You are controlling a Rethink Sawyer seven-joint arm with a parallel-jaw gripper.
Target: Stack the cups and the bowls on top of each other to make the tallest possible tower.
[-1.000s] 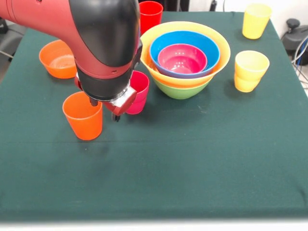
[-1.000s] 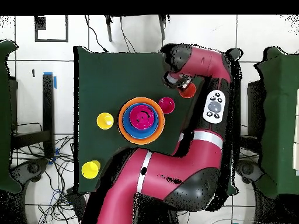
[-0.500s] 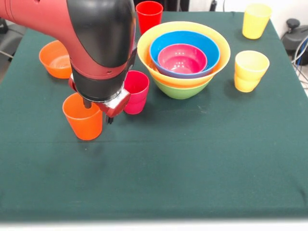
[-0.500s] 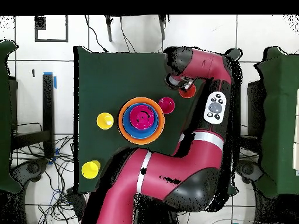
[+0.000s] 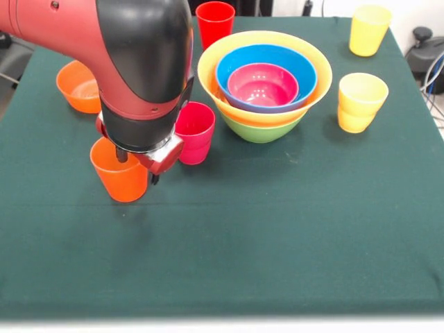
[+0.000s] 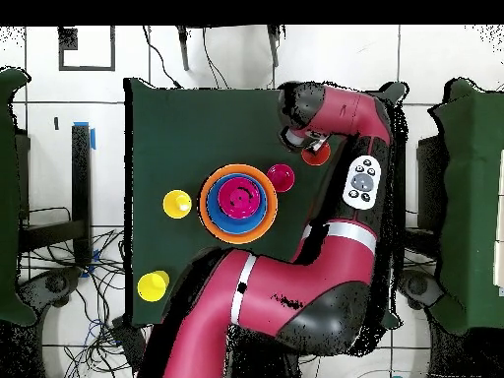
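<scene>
Over the orange cup [image 5: 119,177], at about eight o'clock from the tower [image 5: 264,87] in the front view, my gripper [image 5: 137,165] is hanging with one finger dipping inside the cup's mouth and the other showing outside its wall on the magenta cup's side. My jaws are standing spread, straddling that wall and not yet pinching it, as far as I can judge; my own wrist is covering part of the rim.

The orange cup is standing upright on the green desk [image 5: 277,236], with the magenta cup [image 5: 194,132] just beside it at two o'clock. The orange bowl [image 5: 78,86] is sitting apart at eleven o'clock. The tower is nesting pink inside blue inside the wide yellow bowl, over the green base. A red cup [image 5: 215,21] is waiting at the tower's ten o'clock, a stacked yellow cup [image 5: 359,101] at its three o'clock and another yellow cup [image 5: 368,29] at its two o'clock.

I am judging this cup light, thin, smooth and a little springy, so it is likely to slip or flex under a hard squeeze. The wall just below the rim is looking like the best hold, gripped gently.
</scene>
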